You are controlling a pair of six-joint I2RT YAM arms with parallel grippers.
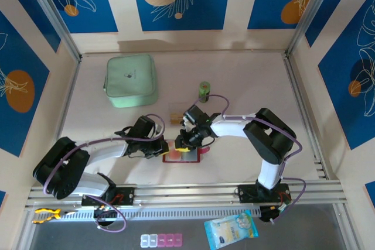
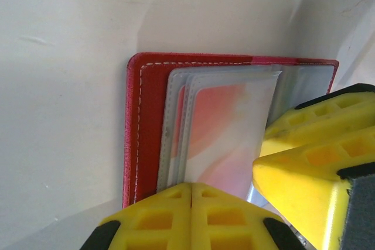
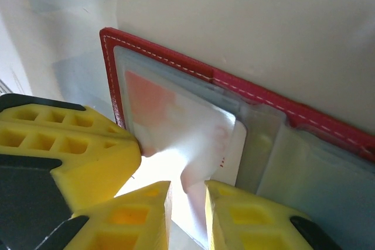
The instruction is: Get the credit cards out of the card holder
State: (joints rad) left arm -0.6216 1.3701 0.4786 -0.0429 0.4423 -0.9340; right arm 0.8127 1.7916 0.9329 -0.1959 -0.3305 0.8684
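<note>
The red card holder [image 1: 176, 158] lies open on the table between my two arms. Its red cover [image 2: 146, 121] and clear sleeves face up. A whitish credit card with a red patch [image 2: 225, 121] sits in the top sleeve, one corner [image 3: 234, 144] poking out. My left gripper [image 2: 191, 185] is shut, its tip pressing on the sleeves' near edge. My right gripper [image 3: 187, 188] stands narrowly apart, over the card and its puckered sleeve. An orange-tan credit card [image 1: 176, 113] lies flat on the table just behind the holder.
A mint-green zip case [image 1: 130, 80] sits at the back left. A small green bottle [image 1: 204, 91] stands behind the right gripper. A blue-white packet [image 1: 231, 228] and a pill box [image 1: 161, 239] lie below the front rail.
</note>
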